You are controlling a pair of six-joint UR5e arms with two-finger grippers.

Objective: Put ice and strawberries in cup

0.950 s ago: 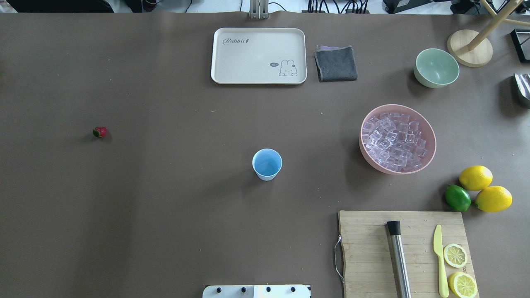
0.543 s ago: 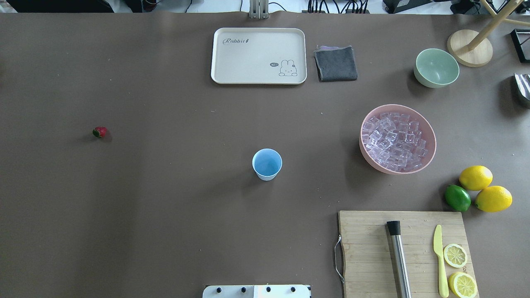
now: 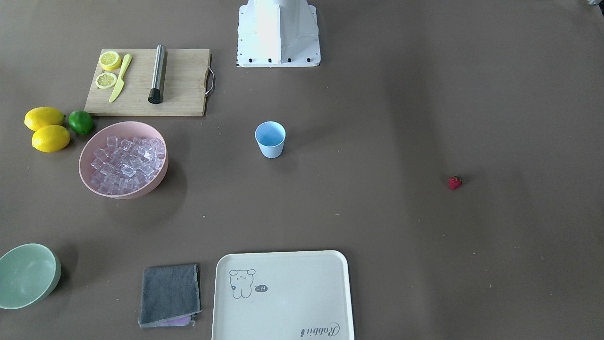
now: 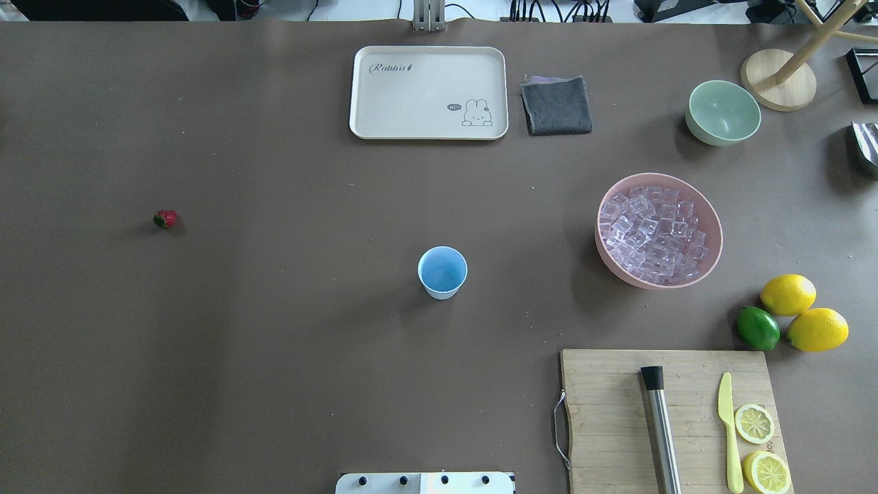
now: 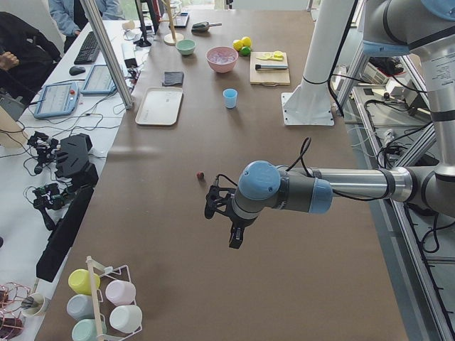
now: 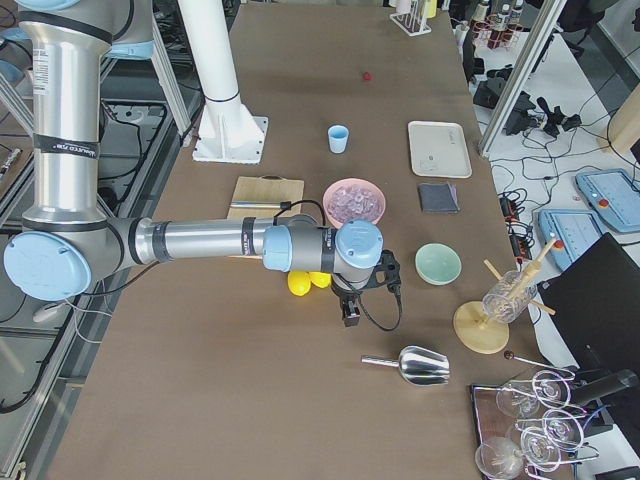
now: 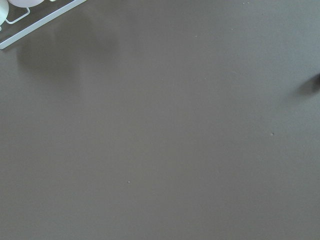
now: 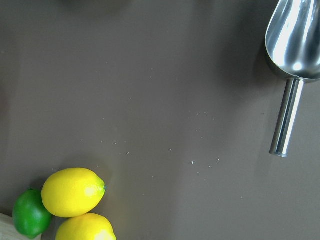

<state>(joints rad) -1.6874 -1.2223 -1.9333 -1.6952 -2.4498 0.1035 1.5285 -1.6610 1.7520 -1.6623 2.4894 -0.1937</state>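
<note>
The pale blue cup (image 4: 442, 272) stands upright and empty mid-table. The red strawberry (image 4: 165, 219) lies alone far to its left. The clear ice cubes (image 4: 651, 234) fill the pink bowl (image 4: 610, 264) to the cup's right. My left gripper (image 5: 234, 240) hangs over bare table, short of the strawberry (image 5: 200, 175). My right gripper (image 6: 350, 313) hangs over the table past the lemons, near a metal scoop (image 6: 420, 365). Both grippers show only in the side views, and both are open.
Two lemons (image 4: 789, 295) and a lime (image 4: 758, 328) lie by a cutting board (image 4: 610, 412) with a muddler, a knife and lemon halves. A cream tray (image 4: 429, 92), a grey cloth (image 4: 555, 104) and a green bowl (image 4: 723, 112) sit at the far side.
</note>
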